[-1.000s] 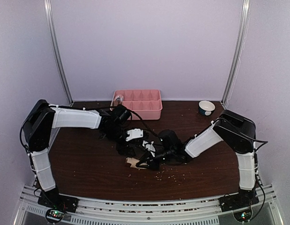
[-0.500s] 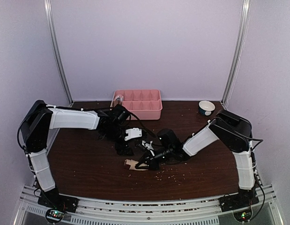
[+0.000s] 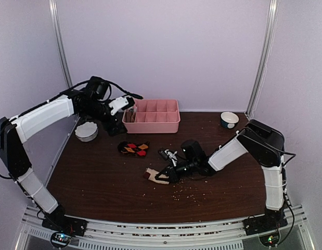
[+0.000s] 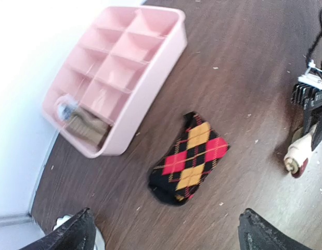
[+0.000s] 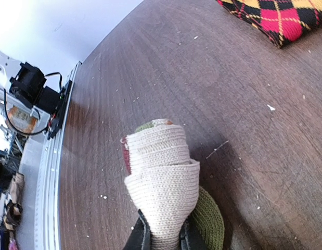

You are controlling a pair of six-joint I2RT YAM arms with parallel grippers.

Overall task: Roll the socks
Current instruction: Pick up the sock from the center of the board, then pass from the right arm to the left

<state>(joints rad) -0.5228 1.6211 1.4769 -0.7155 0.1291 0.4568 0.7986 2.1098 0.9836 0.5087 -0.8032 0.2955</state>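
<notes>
A rolled cream sock (image 5: pixel 161 174) with an olive toe and a red patch lies at the table's middle in the top view (image 3: pixel 154 176). My right gripper (image 5: pixel 164 235) is shut on its near end, low over the table (image 3: pixel 168 174). A folded black sock with red and orange diamonds (image 3: pixel 134 149) lies flat behind it, and shows in the left wrist view (image 4: pixel 189 159) and the right wrist view (image 5: pixel 275 13). My left gripper (image 3: pixel 121 104) is open and empty, raised by the left end of the pink tray; its fingertips (image 4: pixel 77 232) stand wide apart.
The pink compartment tray (image 3: pixel 153 125) stands at the back, with a rolled brownish sock (image 4: pixel 85 127) in its end compartment. A white bowl (image 3: pixel 86 131) sits at the back left and a blue-rimmed bowl (image 3: pixel 229 119) at the back right. Crumbs (image 3: pixel 184 194) dot the front.
My left arm has lifted away from the middle and swung back left to the tray's end, uncovering the black diamond sock. My right gripper stays shut on the cream sock.
</notes>
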